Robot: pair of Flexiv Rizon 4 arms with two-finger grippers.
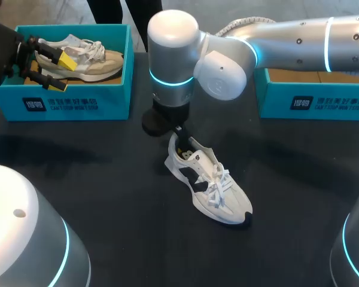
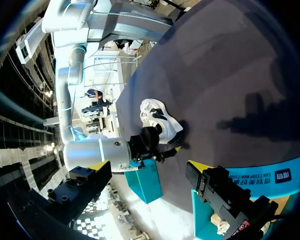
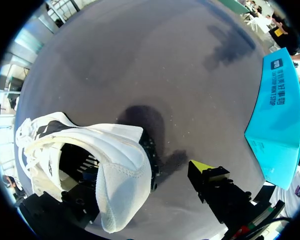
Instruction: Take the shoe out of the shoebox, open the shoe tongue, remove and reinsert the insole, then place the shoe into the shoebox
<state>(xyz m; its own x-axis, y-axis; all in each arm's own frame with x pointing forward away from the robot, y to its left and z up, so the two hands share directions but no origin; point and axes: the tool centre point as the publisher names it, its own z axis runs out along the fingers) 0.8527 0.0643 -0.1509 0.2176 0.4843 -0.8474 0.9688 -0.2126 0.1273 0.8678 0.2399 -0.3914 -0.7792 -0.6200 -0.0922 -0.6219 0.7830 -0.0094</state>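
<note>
Mostly white mesh shoe, black patches, white laces bunched.

Dark print beside a square dark emblem runs along the front wall of the teal shoebox at upper left. The same marking sits on the second shoebox at upper right. The white shoe at centre carries a dark side logo.

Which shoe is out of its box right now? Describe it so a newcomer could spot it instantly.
On the dark table, look between the left shoebox and the right shoebox, a little nearer the camera. There lies a white sneaker with black patches. Unlike the cream shoe inside the left shoebox, it rests on bare tabletop.
</note>
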